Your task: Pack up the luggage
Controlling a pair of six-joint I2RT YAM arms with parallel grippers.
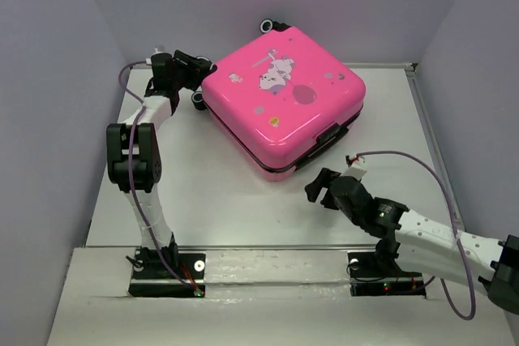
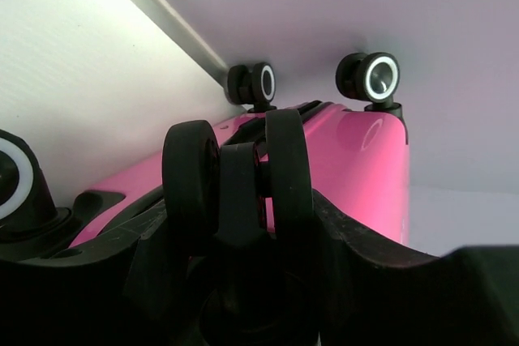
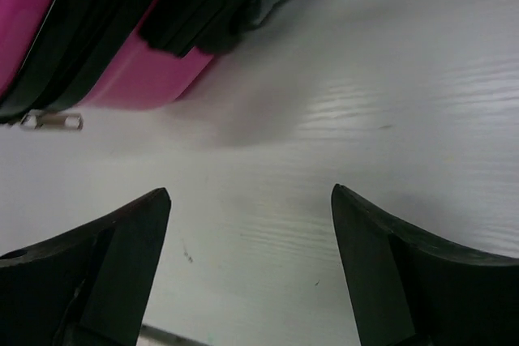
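Note:
The hot-pink luggage (image 1: 284, 99) lies flat and closed on the white table (image 1: 227, 200), cartoon print facing up. My left gripper (image 1: 201, 74) is at its back-left corner and is shut on a black luggage wheel (image 2: 280, 168). The pink shell (image 2: 349, 160) rises just behind that wheel, and two black-and-white wheels (image 2: 369, 77) show further off. My right gripper (image 1: 320, 188) is open and empty, low over the table just in front of the luggage's near corner (image 3: 146, 79). Bare table shows between its fingers (image 3: 122, 241).
A black side handle (image 3: 195, 22) and a silver zipper pull (image 3: 50, 121) sit on the luggage's near edge. Grey walls close in the table on the left, back and right. A raised rail (image 1: 426, 119) runs along the table's right edge.

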